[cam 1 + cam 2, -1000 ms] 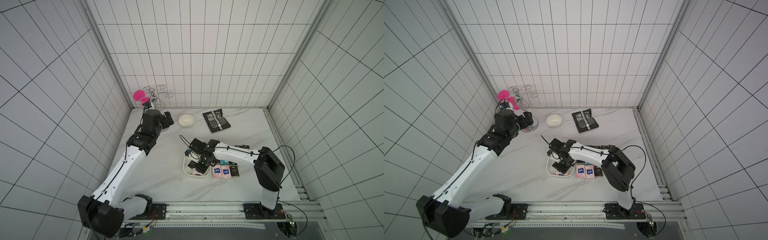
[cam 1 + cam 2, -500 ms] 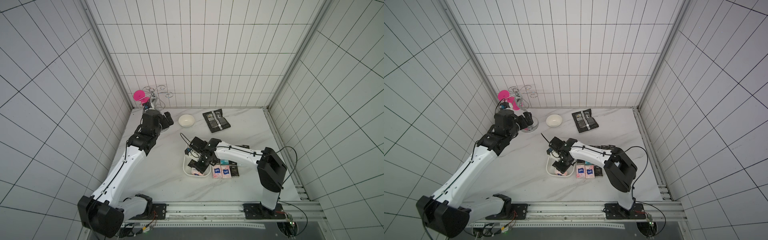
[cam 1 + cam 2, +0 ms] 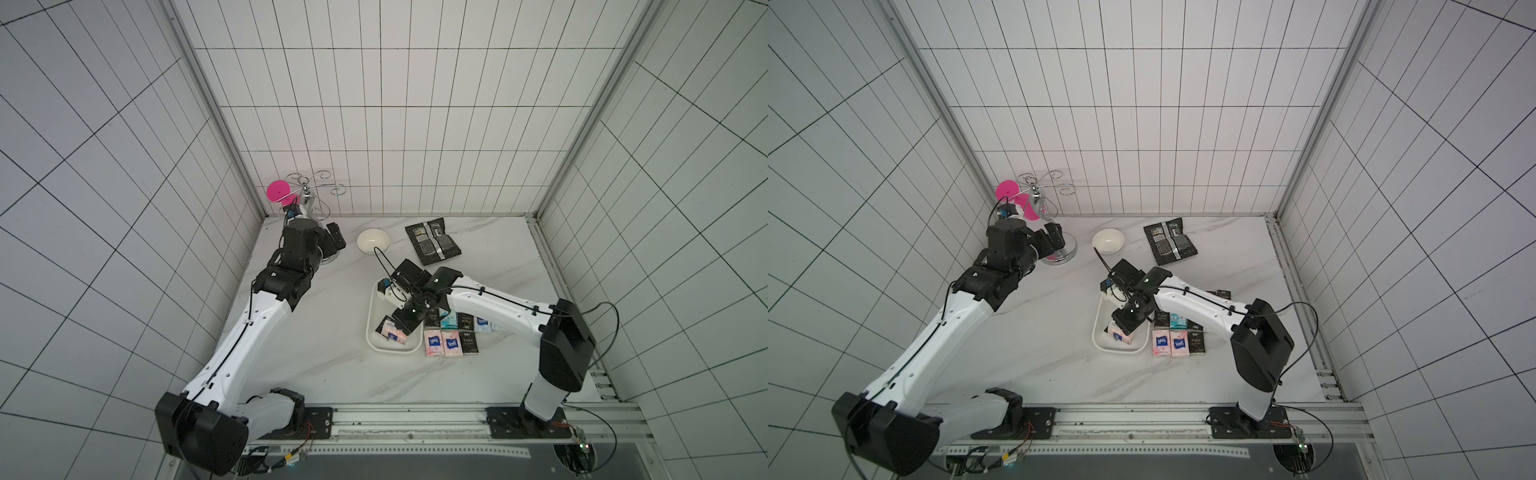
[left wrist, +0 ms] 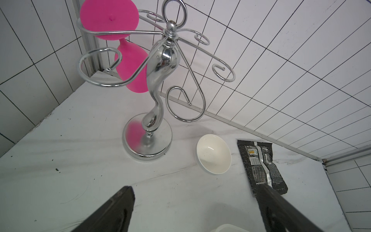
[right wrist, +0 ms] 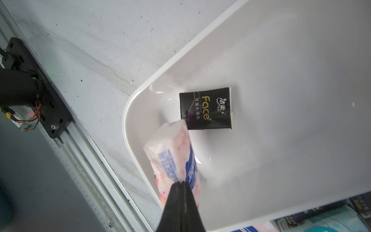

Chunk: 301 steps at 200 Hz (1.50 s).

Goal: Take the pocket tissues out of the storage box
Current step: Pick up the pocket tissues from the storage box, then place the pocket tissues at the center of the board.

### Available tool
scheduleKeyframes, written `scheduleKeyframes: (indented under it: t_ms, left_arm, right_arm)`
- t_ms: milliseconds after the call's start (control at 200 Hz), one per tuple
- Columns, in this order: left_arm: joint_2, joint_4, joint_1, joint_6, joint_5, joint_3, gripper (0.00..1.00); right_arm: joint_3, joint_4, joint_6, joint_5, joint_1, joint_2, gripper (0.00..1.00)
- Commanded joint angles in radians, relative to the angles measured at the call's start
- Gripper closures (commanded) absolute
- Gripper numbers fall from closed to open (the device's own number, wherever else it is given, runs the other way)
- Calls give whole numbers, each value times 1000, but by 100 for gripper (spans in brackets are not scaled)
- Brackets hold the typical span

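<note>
The white marble tabletop [image 3: 324, 332] carries everything. The left arm [image 3: 249, 332] reaches to the far corner by the chrome glass rack [image 4: 158, 70], and the left tool [image 4: 195, 190] hangs there with its fingers spread wide and nothing between them. The right arm [image 3: 498, 307] stretches across to the storage box [image 3: 370, 316], which sits mid-tabletop. Just beside the box, on the right arm's side, most of the pocket tissues [image 3: 451, 343] already lie in rows on the tabletop.

Two packets are left in the box. A black packet [image 5: 206, 109] with "Face" lettering lies flat on the box floor near a corner. A pink-white packet [image 5: 172, 156] with a blue label stands tilted next to it, its far end about touching the black one.

Over the last second the right arm has drawn up and back, and the right tool [image 5: 181, 184] has finished closing. Its tips are now pressed together on the crimped end of the pink-white packet, pinching only the wrapper seam. So the grasp looks made, and lifting this packet over the rim to join the rows is likely next. A seam pinch on a soft packet may let it swing or slip, and the black packet will be left to fetch
</note>
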Motion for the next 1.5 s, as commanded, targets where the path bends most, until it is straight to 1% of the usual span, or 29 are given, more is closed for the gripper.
scheduleKeyframes:
  t_ms: [0, 145, 280, 555, 720, 770, 850, 1005, 1120, 1274, 1499]
  left_arm:
    - [-11, 3, 5, 7, 3, 35, 1]
    - [-10, 5, 5, 6, 7, 38, 1]
    - [-9, 8, 5, 5, 10, 39, 1]
    - [-16, 22, 5, -1, 21, 35, 1]
    - [-11, 33, 5, -6, 39, 35, 2]
    - [-10, 34, 5, -7, 42, 36, 1]
    - [-10, 41, 5, -11, 46, 35, 1]
    - [-14, 58, 5, -19, 59, 28, 1]
    - [-21, 73, 5, -27, 62, 16, 1]
    - [-22, 87, 5, -45, 95, 13, 1]
    - [-40, 85, 6, -41, 91, 12, 1]
  right_arm:
    - [-14, 27, 38, -24, -27, -62, 100]
    - [-31, 27, 68, -21, -68, -122, 100]
    - [-81, 19, 104, -6, -124, -194, 100]
    - [-216, -62, 191, 59, -290, -365, 100]
    - [-277, -144, 235, 137, -371, -426, 100]
    - [-287, -180, 261, 185, -390, -430, 100]
    - [-294, -237, 288, 250, -405, -433, 100]
    - [-353, -280, 343, 297, -449, -474, 100]
    - [-405, -309, 383, 357, -457, -503, 100]
    - [-447, -347, 428, 421, -458, -517, 100]
    - [-467, -363, 461, 426, -448, -496, 100]
